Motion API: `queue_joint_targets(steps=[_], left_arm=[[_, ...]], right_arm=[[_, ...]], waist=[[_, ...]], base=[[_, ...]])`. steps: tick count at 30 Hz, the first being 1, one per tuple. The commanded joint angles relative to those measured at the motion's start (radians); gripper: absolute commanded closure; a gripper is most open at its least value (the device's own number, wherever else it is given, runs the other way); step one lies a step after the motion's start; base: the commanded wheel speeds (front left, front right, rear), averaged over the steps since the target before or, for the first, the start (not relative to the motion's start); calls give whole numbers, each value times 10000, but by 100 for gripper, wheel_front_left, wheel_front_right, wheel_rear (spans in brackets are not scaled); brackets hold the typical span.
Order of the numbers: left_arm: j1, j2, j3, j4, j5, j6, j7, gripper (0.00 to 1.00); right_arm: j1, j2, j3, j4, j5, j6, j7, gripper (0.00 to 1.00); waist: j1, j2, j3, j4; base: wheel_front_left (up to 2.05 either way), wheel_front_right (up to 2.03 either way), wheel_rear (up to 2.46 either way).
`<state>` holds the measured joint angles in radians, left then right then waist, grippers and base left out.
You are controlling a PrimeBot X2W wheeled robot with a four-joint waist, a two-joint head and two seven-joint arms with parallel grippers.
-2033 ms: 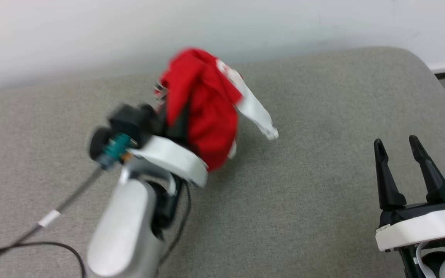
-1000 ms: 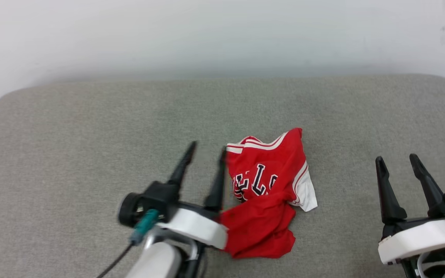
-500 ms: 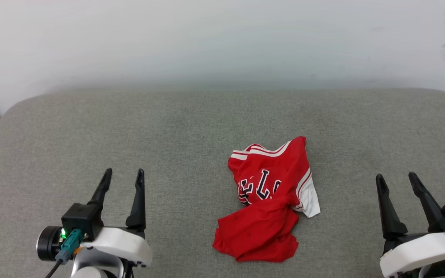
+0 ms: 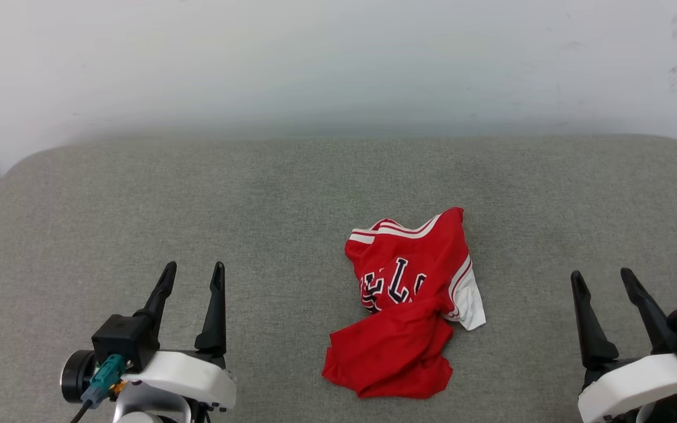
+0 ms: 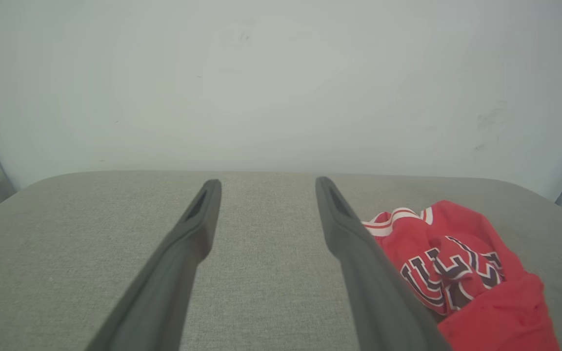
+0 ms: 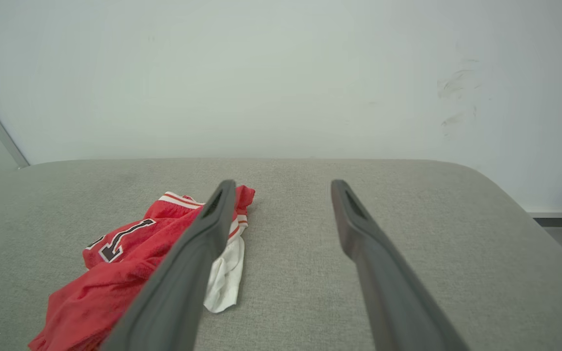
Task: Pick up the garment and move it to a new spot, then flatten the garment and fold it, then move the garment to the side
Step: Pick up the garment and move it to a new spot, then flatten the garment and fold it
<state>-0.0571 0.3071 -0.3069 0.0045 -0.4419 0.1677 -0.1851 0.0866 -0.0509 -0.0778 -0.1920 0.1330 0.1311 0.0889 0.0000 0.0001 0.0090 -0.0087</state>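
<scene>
So: garment crumpled mid-desk, both pincers wide and empty

The garment [image 4: 406,305] lay in a heap just right of centre in the lower half of the head frame, resting on the grey fabric-topped desk [image 4: 256,194] and held by nothing. My left pincer [image 4: 193,267] sat at the lower left and my right pincer [image 4: 601,274] at the lower right. Both had their fingers spread wide with bare desk between them, and both were well apart from the cloth.

I judged that spacing useful. With an arm on either side, the head camera had a clear look at the pile, and each wrist camera caught it from its own flank.

The shirt was far from flat. A red fold at the bottom was twisted across the chest, so only part of the black lettering [image 4: 394,285] showed. The striped trim [image 4: 394,230] ran along the upper edge, and one white sleeve [image 4: 471,302] stuck out at the right. I could not tell where the other sleeve or the hem had ended up.

By my reading, the relocation step looked done and flattening was next. It would need a free edge on each side, and the exposed sleeve seemed the easier start.
</scene>
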Motion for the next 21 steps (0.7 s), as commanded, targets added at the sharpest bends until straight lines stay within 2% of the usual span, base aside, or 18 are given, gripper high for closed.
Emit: queue_joint_targets(steps=[1,6,9,13,16,21], left_arm=[[-141,22,-4,-19,72,15,-48,0],[-418,-14,-114,-41,206,63,-99,0],[-589,-112,-198,-51,255,40,-180,0],[-879,-298,-305,-14,339,8,-344,0],[-1090,-484,-372,48,366,-25,-473,0],[-1486,-774,-463,174,427,-130,-644,0]], right_arm=[[-39,7,-28,98,68,-5,131,0],[-411,-54,-518,466,473,-7,1221,0],[-728,-482,-713,883,973,-7,2679,0],[-1342,-1399,-359,1296,1843,-5,5305,0],[-1758,-1802,6,1460,2469,-7,6909,0],[-2448,-2182,820,1818,2950,-5,8012,0]], waist=[[0,-1,28,16],[0,-1,235,215],[0,-1,507,464],[0,-1,935,902],[0,-1,1251,1220],[0,-1,1830,1691]], base=[[0,0,0],[0,0,0],[0,0,0],[0,0,0],[0,0,0],[0,0,0]])
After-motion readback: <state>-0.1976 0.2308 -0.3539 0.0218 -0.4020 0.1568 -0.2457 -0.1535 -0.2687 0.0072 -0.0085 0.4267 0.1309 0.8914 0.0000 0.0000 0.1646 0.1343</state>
